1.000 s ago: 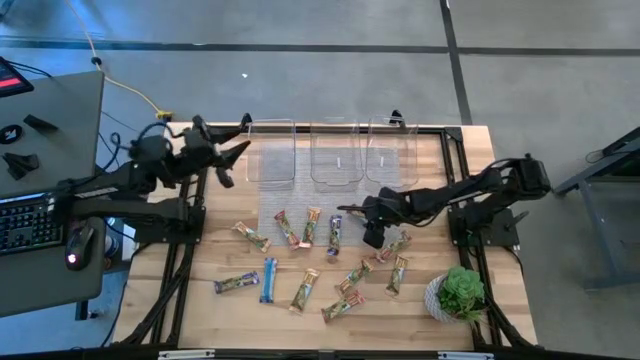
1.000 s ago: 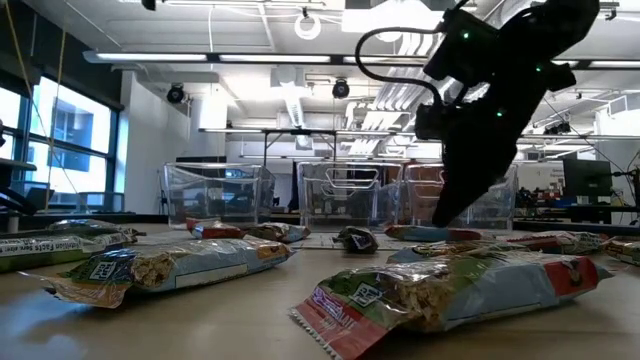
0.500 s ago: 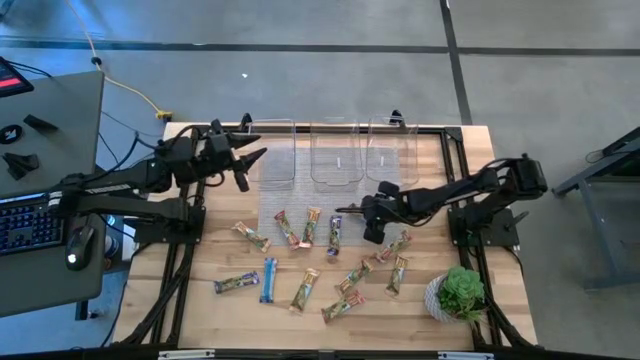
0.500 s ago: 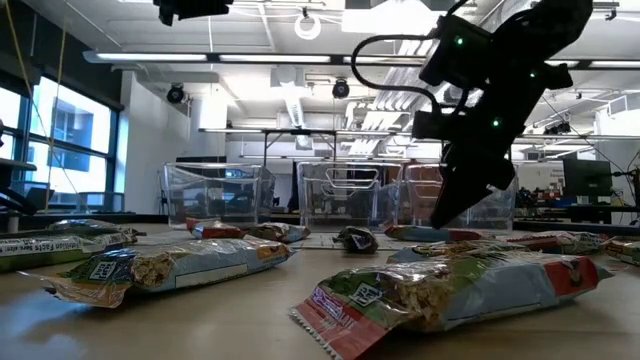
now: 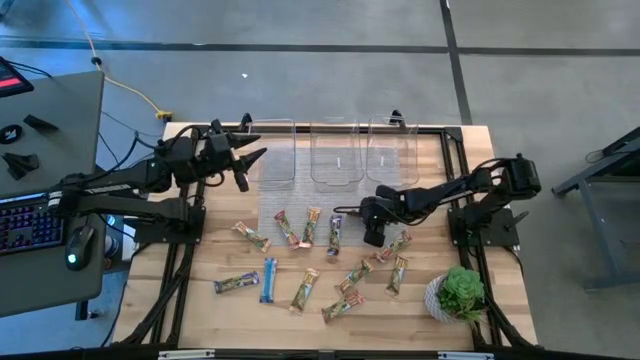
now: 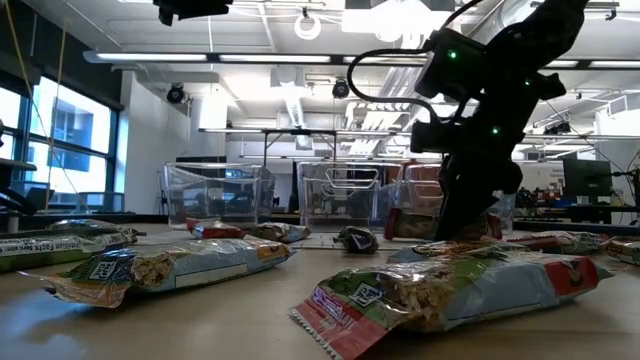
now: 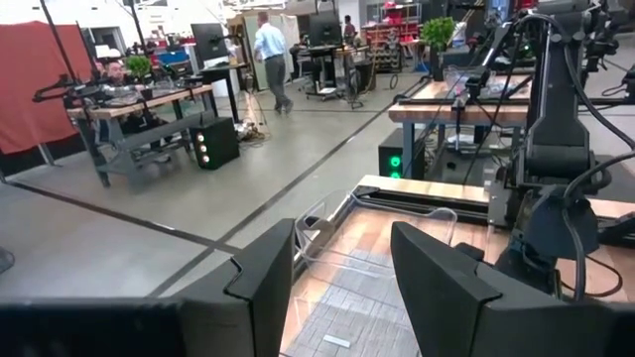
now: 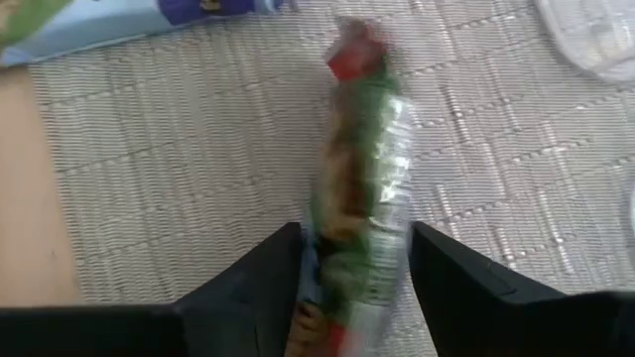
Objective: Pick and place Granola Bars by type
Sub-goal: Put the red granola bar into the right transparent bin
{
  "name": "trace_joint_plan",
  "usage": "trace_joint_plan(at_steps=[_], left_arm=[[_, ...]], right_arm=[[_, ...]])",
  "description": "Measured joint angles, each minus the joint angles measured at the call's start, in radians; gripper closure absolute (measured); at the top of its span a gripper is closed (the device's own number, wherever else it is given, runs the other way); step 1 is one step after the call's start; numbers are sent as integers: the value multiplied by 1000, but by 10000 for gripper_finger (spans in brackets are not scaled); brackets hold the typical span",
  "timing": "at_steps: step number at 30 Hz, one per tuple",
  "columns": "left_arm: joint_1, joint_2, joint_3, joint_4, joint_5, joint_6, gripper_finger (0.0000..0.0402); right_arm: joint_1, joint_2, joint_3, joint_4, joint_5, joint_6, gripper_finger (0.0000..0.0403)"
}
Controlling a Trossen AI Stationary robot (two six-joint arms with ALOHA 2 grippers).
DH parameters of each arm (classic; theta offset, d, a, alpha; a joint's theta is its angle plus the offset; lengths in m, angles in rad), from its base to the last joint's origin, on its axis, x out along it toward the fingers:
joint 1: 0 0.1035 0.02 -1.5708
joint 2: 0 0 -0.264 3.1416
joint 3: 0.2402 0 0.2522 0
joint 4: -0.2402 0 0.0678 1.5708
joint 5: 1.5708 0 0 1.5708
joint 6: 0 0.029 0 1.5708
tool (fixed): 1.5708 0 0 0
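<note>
— Where is the right gripper (image 5: pixel 370 236) relative to the grey mat (image 5: pixel 290 205)?

— Low over the mat's right edge, fingers (image 8: pixel 260 266) clenched on a red-and-green granola bar (image 8: pixel 359 188) (the wrapper sticks out past the fingertips, just above the weave). In the low view the same gripper (image 6: pixel 462 228) is down near the tabletop (image 6: pixel 200 320) with the bar between its fingers.

— And the other Granola Bars (image 5: pixel 300 288)?

— Three lie on the mat: a blue-purple bar (image 5: pixel 335 233) just left of the right gripper, then two more farther left. The remainder are scattered on the bare wood below the mat; one more lies off its lower left corner.

— The left gripper (image 5: pixel 248 158)?

— Raised off the mat's upper left corner, beside the leftmost of three clear bins (image 5: pixel 270 150); its fingers (image 7: pixel 266 273) are spread, holding nothing.

— Anything else by the mat?

— A potted plant (image 5: pixel 460 292), well to its lower right.
</note>
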Motion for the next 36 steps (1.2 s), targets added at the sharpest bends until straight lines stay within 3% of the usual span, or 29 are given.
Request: trace_joint_plan(at_steps=[7, 20, 26, 30, 33, 36], left_arm=[[0, 0, 0, -7, 0, 0, 237], [0, 0, 0, -24, 0, 0, 237], [0, 0, 0, -23, 0, 0, 237], [0, 0, 0, -23, 0, 0, 237], [0, 0, 0, -30, 0, 0, 237], [0, 0, 0, -44, 0, -3, 237]], right_arm=[[1, -1, -1, 25, -21, -30, 257], [2, -2, -1, 243, -33, -30, 370], [1, -40, 14, 360, -29, -66, 374], [-6, -138, 93, 224, 97, -114, 366], [-12, -227, 165, 73, 246, -202, 365], [-22, -315, 212, -49, 462, -301, 365]])
